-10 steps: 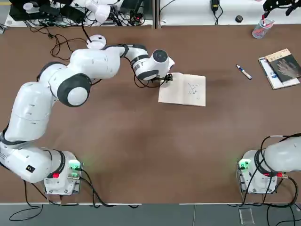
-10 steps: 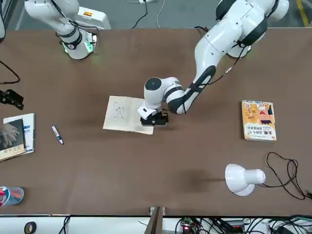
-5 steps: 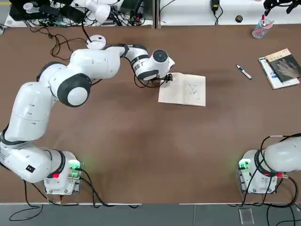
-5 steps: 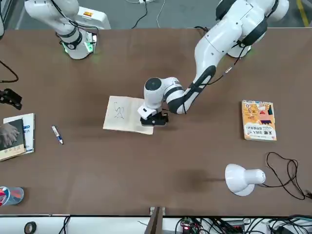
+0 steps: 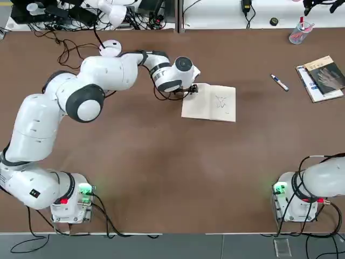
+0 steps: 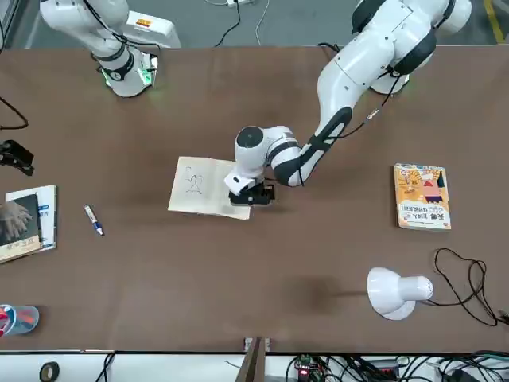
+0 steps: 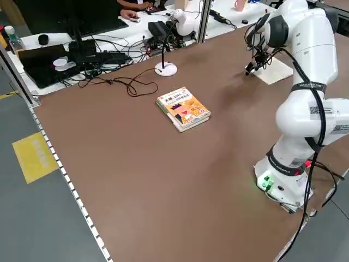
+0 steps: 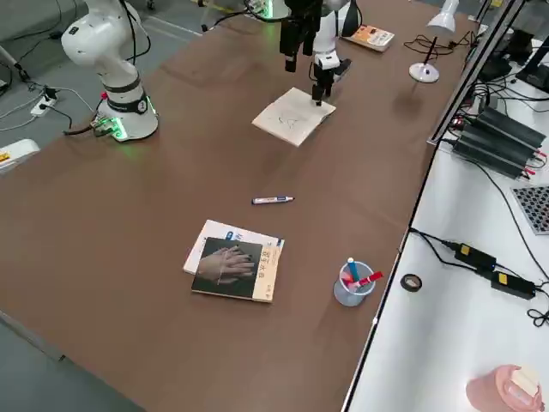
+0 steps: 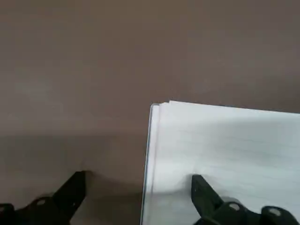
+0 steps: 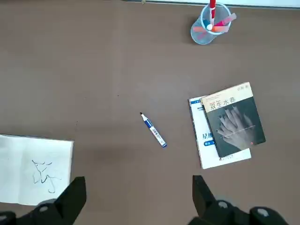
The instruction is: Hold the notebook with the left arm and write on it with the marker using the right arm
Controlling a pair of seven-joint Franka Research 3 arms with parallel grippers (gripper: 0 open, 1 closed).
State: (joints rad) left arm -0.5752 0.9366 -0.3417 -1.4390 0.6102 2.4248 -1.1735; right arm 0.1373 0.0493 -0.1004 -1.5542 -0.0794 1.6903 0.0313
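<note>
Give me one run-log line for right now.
left gripper: open, at notebook edge | right gripper: open, empty, above table | marker: lying on table, uncapped

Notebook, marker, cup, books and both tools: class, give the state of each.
notebook: open, scribbled on
marker: lying flat, unheld
cup: upright, holding pens
orange book: closed
dark-covered book: closed, atop another
left tool: open, at notebook's edge
right tool: open, raised above table

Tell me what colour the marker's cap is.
Dark blue; the marker shows best in the right wrist view.
</note>
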